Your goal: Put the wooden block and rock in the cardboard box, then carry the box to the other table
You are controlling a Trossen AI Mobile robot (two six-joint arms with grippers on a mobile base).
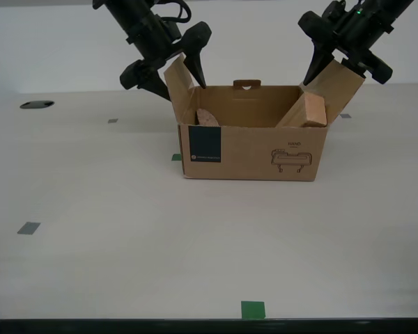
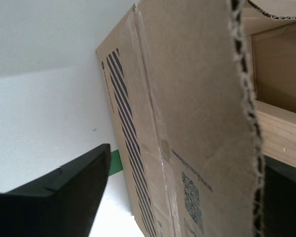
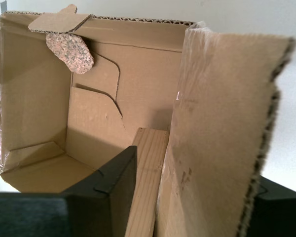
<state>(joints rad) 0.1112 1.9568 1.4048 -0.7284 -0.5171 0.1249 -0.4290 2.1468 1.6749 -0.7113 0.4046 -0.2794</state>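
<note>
Cardboard box [image 1: 254,142] holds tilted wooden block [image 1: 304,111] and speckled rock [image 1: 207,117].

Table [image 1: 195,264]: smooth off-white top, spanning the exterior view from edge to edge, a dark strip running along its near edge.

Lying or standing directly on it:
- cardboard box [image 1: 254,152], sitting upright a little past the middle of the top, flaps standing open.
- green tape square [image 1: 252,309], lying at the near edge, well apart from the box.
- small green tape piece [image 1: 176,157], lying just beside the box's lower corner on the exterior view's left.
- grey tape squares [image 1: 28,227], lying scattered toward the exterior view's left.
- dark oval opening [image 1: 37,105], showing far back at the exterior view's left.
</note>
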